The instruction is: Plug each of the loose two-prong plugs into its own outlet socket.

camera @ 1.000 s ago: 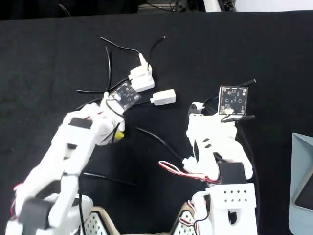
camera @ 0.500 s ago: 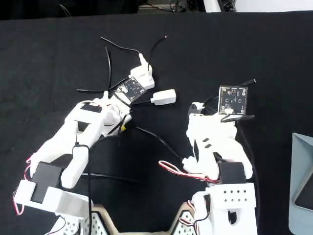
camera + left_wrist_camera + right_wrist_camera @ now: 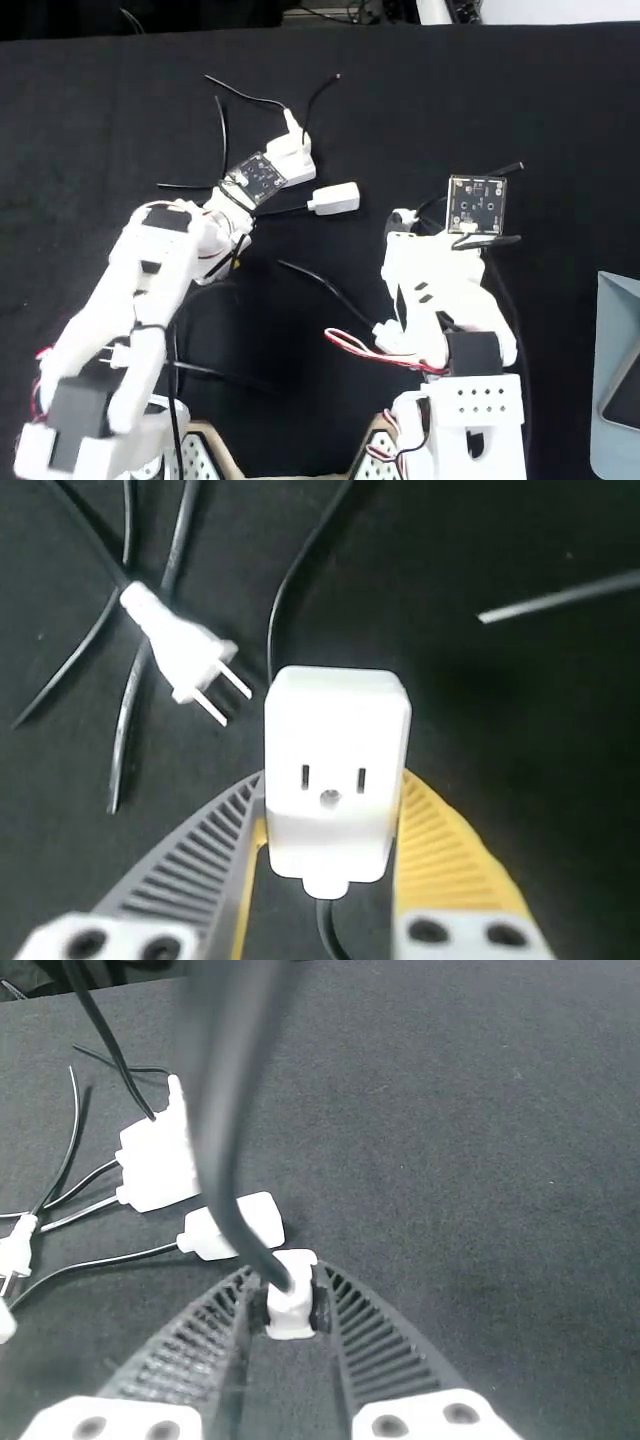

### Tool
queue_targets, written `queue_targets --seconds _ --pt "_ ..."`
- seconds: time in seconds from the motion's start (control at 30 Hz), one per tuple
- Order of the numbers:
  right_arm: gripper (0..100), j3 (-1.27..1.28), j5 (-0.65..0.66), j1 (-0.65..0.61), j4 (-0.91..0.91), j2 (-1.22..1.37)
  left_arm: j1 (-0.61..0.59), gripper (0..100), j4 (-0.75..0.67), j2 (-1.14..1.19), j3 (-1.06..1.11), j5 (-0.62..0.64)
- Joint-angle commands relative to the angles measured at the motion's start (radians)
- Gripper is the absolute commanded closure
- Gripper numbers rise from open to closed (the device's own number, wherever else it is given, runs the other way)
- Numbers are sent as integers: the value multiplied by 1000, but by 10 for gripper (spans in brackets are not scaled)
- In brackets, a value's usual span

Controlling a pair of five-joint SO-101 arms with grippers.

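My left gripper (image 3: pixel 335 780) is shut on a white outlet socket (image 3: pixel 337 765), its grey and yellow fingers pressed to the socket's sides with the slots facing the camera. A loose white two-prong plug (image 3: pixel 178 658) lies just beyond it, prongs toward the socket. From above, that gripper (image 3: pixel 219 244) holds the socket (image 3: pixel 291 154) at the table's middle left, with the plug (image 3: pixel 291 124) close behind. A second white socket (image 3: pixel 335 198) lies free on the cloth. My right gripper (image 3: pixel 291 1300) is shut on a small white plug (image 3: pixel 291 1308) with a black cable, to the right of the free socket (image 3: pixel 235 1230).
Thin black cables (image 3: pixel 225 125) fan out over the black cloth around the left arm, and one (image 3: pixel 325 288) runs between the two arms. A red and white wire (image 3: pixel 365 352) loops off the right arm. A grey tray (image 3: pixel 615 380) sits at the right edge.
The left arm has swung its gripper slightly to the left and shut it on the socket. The right arm has kept still.
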Motion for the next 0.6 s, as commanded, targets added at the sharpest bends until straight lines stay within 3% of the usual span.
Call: queue_targets --seconds 0.0,0.17,0.33,0.57 --pt "986 -25 9 -14 -20 -13 -5 971 184 -117 -127 -14" --pt "986 -25 9 -14 -20 -13 -7 941 338 -118 -217 -14" --pt "986 -25 9 -14 -20 -13 -18 730 344 -130 -196 58" --pt "986 -25 9 -14 -20 -13 -7 727 344 -130 -197 84"
